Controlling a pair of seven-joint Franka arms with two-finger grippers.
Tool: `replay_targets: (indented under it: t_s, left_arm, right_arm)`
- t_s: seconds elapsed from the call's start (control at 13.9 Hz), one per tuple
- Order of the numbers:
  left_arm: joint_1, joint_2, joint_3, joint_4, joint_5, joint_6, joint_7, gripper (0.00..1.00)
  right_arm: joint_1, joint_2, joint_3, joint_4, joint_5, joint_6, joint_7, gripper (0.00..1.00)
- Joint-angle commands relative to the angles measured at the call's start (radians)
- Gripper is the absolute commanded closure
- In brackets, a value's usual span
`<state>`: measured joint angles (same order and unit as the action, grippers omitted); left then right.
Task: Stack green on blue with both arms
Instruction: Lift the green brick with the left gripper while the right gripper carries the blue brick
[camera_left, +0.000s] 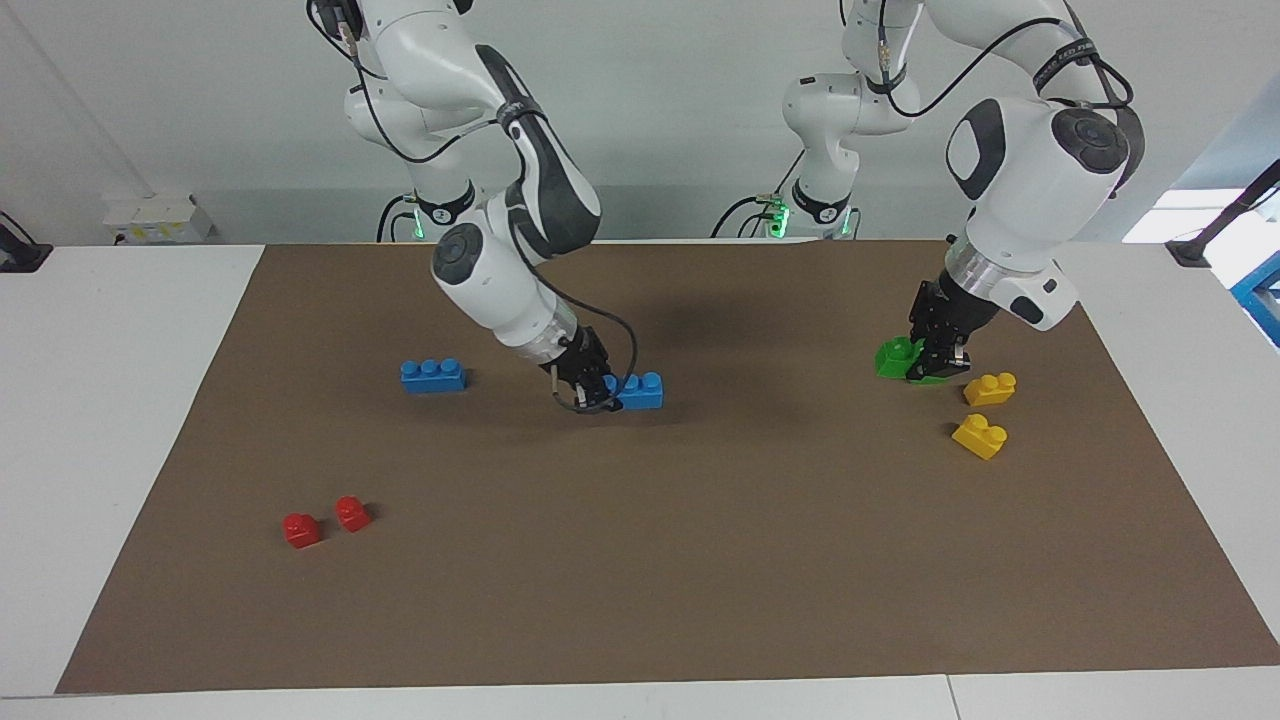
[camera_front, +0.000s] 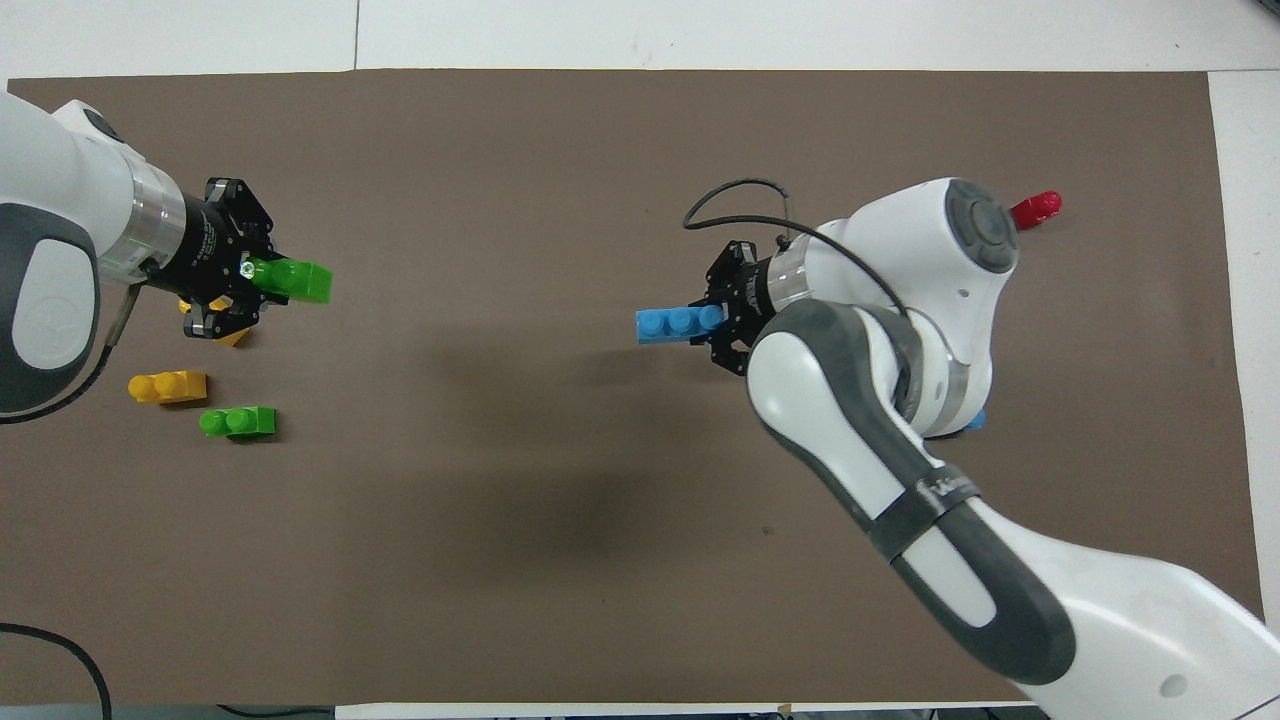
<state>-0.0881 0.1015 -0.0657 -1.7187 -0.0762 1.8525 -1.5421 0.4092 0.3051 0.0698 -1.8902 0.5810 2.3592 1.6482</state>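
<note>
My right gripper (camera_left: 603, 390) (camera_front: 722, 322) is shut on one end of a long blue brick (camera_left: 642, 390) (camera_front: 675, 324) and holds it level, slightly above the middle of the brown mat. My left gripper (camera_left: 935, 362) (camera_front: 250, 275) is shut on a green brick (camera_left: 893, 357) (camera_front: 295, 280), held well above the mat at the left arm's end. The second green brick (camera_front: 238, 422) lies on the mat there, mostly hidden by the left gripper in the facing view. The second blue brick (camera_left: 432, 375) lies toward the right arm's end.
Two yellow bricks (camera_left: 990, 388) (camera_left: 980, 436) lie on the mat beside the left gripper, both also in the overhead view (camera_front: 168, 386). Two red bricks (camera_left: 301, 530) (camera_left: 352, 513) lie far from the robots toward the right arm's end. The brown mat (camera_left: 640, 560) covers the white table.
</note>
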Motion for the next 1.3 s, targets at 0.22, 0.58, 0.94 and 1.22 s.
replay_targets:
  t_s: [0.22,0.58,0.94,1.22]
  left_arm:
    - [-0.010,-0.034,-0.009,-0.002,-0.020,-0.042,-0.050,1.00]
    - [-0.082,-0.037,-0.009,-0.009,-0.019,-0.032,-0.151,1.00]
    - [-0.153,-0.045,-0.009,-0.022,-0.017,-0.024,-0.234,1.00]
    - [-0.214,-0.077,-0.009,-0.105,-0.013,0.052,-0.311,1.00]
  right_arm:
    - [0.078,0.038,-0.001,-0.086,0.094,0.166,-0.005,1.00]
    - [0.103,0.058,-0.001,-0.106,0.168,0.227,-0.010,1.00]
    - [0.105,0.071,-0.001,-0.127,0.198,0.270,-0.016,1.00]
    - [0.106,0.091,-0.001,-0.127,0.232,0.293,-0.039,1.00]
